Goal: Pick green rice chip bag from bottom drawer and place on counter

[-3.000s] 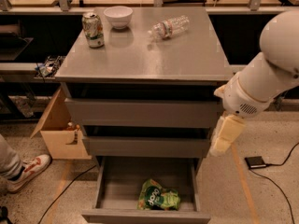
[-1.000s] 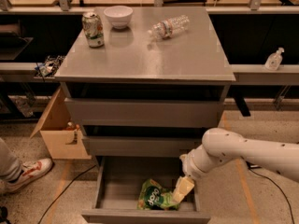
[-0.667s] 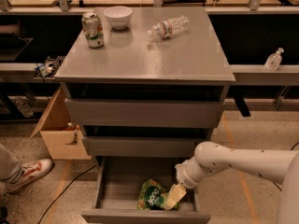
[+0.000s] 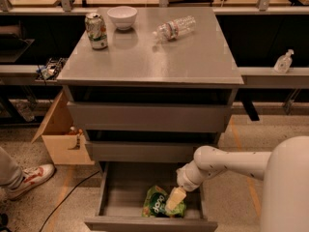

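Note:
The green rice chip bag point(image 4: 158, 204) lies on the floor of the open bottom drawer point(image 4: 120, 197), towards its front right. My gripper point(image 4: 175, 199) reaches down into the drawer from the right and its pale tip rests on the bag's right side. My white arm point(image 4: 227, 164) comes in from the lower right. The counter point(image 4: 193, 57) is the grey metal top of the cabinet above.
On the counter stand a green-and-white can point(image 4: 96, 31), a white bowl point(image 4: 122, 17) and a lying clear bottle point(image 4: 175, 28). A cardboard box point(image 4: 63, 137) sits left of the cabinet, a person's shoe point(image 4: 29, 178) further left. Two shut drawers point(image 4: 145, 117) are above.
My arm has swung down from beside the cabinet into the bottom drawer, and the gripper has moved left onto the bag's right side.

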`<state>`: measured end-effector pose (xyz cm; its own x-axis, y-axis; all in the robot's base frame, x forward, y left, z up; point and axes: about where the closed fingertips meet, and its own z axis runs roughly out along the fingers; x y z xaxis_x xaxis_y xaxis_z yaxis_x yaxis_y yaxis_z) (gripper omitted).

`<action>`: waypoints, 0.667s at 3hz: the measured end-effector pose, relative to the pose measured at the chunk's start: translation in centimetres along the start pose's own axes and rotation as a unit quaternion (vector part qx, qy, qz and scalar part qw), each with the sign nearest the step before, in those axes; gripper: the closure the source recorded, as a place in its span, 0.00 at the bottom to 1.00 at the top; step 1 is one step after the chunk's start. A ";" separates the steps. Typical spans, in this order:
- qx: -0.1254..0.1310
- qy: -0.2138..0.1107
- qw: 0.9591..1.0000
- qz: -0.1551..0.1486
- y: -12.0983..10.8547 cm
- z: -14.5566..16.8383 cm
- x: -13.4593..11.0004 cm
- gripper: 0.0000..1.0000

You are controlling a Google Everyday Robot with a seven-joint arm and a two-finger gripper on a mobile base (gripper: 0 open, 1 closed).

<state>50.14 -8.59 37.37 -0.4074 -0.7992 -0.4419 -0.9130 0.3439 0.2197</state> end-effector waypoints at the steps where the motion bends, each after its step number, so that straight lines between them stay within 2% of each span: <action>1: -0.001 0.013 1.000 0.014 -3.1 3.7 1.3 0.00; 2: 0.003 0.020 1.000 0.021 -5.3 7.5 2.9 0.00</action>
<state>53.63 -9.08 28.43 -0.4445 -0.8027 -0.3975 -0.8951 0.3807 0.2321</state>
